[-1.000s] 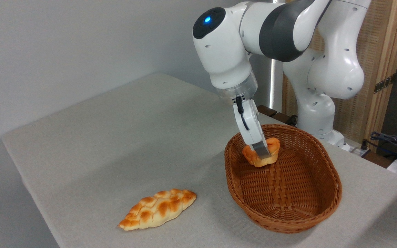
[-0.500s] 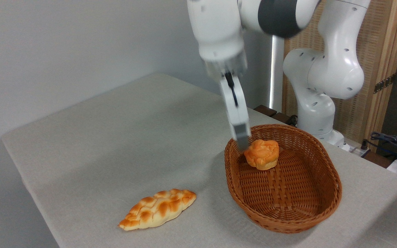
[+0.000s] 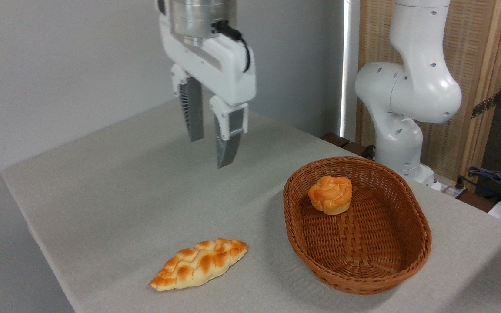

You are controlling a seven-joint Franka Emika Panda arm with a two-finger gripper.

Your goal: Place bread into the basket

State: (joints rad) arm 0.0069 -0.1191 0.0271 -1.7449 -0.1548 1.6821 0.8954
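The bread (image 3: 330,194), a small round orange bun with a knotted top, lies inside the basket (image 3: 415,256) near its far end, tilted against the woven wall. The brown wicker basket sits on the table at the right. My gripper (image 3: 210,152) hangs in the air well to the left of the basket and high above the table, open, with nothing between its two fingers.
A longer braided golden loaf (image 3: 199,263) lies on the grey table (image 3: 115,182) near the front edge, left of the basket. The arm's white base (image 3: 400,139) stands behind the basket. Cables and a wooden screen are at the far right.
The gripper let go of the bread, which now rests in the basket. The gripper then rose and swung left, away from the basket, and turned so both fingers show.
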